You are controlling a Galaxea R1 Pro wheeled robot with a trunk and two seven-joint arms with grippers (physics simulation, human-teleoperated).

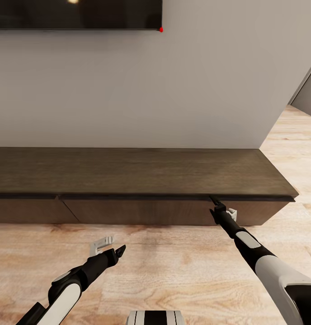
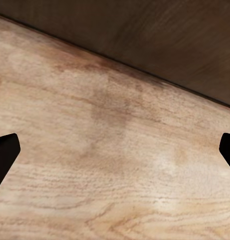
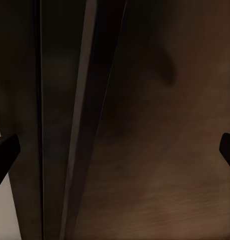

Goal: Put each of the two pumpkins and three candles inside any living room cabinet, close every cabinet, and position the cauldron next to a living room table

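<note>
The cabinet (image 1: 137, 171) is a long, low dark-brown unit against the grey wall, and its drawer fronts look shut in the head view. My right gripper (image 1: 222, 206) is open at the top edge of the right-hand drawer front, just under the overhanging top. The right wrist view shows that dark drawer front (image 3: 160, 125) very close, with the right gripper (image 3: 115, 150) empty. My left gripper (image 1: 112, 246) hangs open and empty over the wooden floor in front of the cabinet. The left wrist view shows the left gripper (image 2: 115, 155) above the floor, with the cabinet base (image 2: 170, 40) beyond. Pumpkins, candles, cauldron and table are out of view.
A dark television (image 1: 74, 13) hangs on the wall above the cabinet. Light wooden floor (image 1: 173, 266) spreads in front of the unit. Past the cabinet's right end the wall stops and the floor (image 1: 295, 149) runs on to the right.
</note>
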